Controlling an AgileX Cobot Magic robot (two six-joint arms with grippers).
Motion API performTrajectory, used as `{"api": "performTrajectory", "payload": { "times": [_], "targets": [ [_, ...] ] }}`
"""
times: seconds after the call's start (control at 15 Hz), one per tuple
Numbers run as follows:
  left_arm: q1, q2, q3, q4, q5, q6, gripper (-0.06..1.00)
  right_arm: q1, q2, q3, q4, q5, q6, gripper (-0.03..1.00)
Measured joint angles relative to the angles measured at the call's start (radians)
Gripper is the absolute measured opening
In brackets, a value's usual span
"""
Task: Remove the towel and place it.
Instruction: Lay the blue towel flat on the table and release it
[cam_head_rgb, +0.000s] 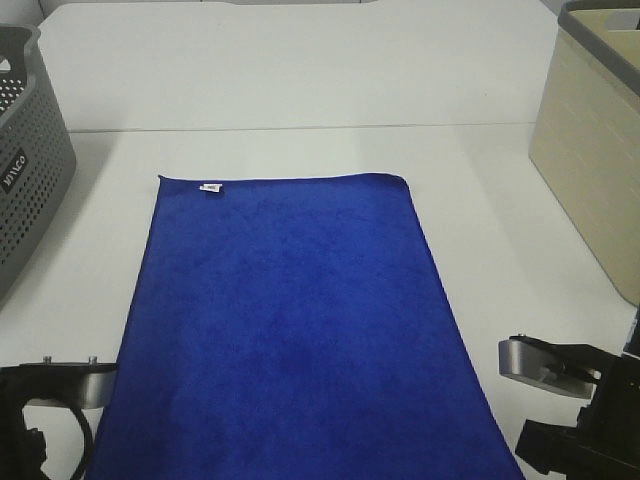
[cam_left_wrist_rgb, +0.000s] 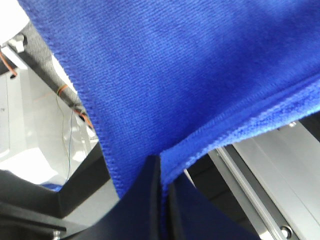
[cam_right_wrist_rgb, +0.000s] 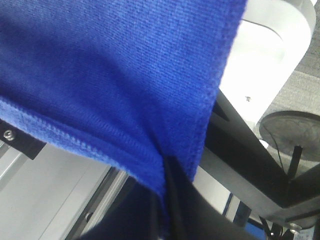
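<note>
The royal-blue towel (cam_head_rgb: 290, 320) lies flat along the white table, its small white tag (cam_head_rgb: 210, 187) near the far left corner. The near end runs out of the exterior view at the bottom. In the left wrist view my left gripper (cam_left_wrist_rgb: 161, 167) is shut, its black fingers (cam_left_wrist_rgb: 149, 200) pinching a corner of the towel (cam_left_wrist_rgb: 190, 75) beside the stitched edge. My right gripper (cam_right_wrist_rgb: 167, 167) is likewise shut on the towel (cam_right_wrist_rgb: 110, 75) at its other near corner. Only the arms' wrists (cam_head_rgb: 55, 385) (cam_head_rgb: 560, 370) show in the exterior view, either side of the towel's near end.
A grey perforated basket (cam_head_rgb: 25, 170) stands at the left edge of the table. A beige bin (cam_head_rgb: 590, 160) stands at the right edge. Bare white table (cam_head_rgb: 300, 80) extends beyond the towel's far end. Metal frame rails (cam_left_wrist_rgb: 270, 175) run below the table's near edge.
</note>
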Motion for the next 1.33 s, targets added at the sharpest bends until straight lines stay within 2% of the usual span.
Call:
{"api": "performTrajectory", "payload": {
  "times": [0.4, 0.73, 1.13, 1.33],
  "targets": [
    [0.000, 0.147, -0.032, -0.009, -0.017, 0.043, 0.00, 0.000, 0.120, -0.001, 0.004, -0.033, -0.011, 0.02],
    [0.000, 0.178, -0.058, 0.003, -0.007, 0.046, 0.00, 0.000, 0.161, -0.002, 0.001, -0.053, -0.014, 0.02],
    [0.000, 0.178, -0.058, 0.020, 0.026, 0.046, 0.00, 0.000, 0.161, -0.002, -0.006, -0.055, -0.018, 0.09],
    [0.000, 0.178, -0.058, 0.037, 0.027, 0.046, 0.07, 0.000, 0.161, -0.002, -0.020, -0.056, -0.019, 0.11]
  ]
}}
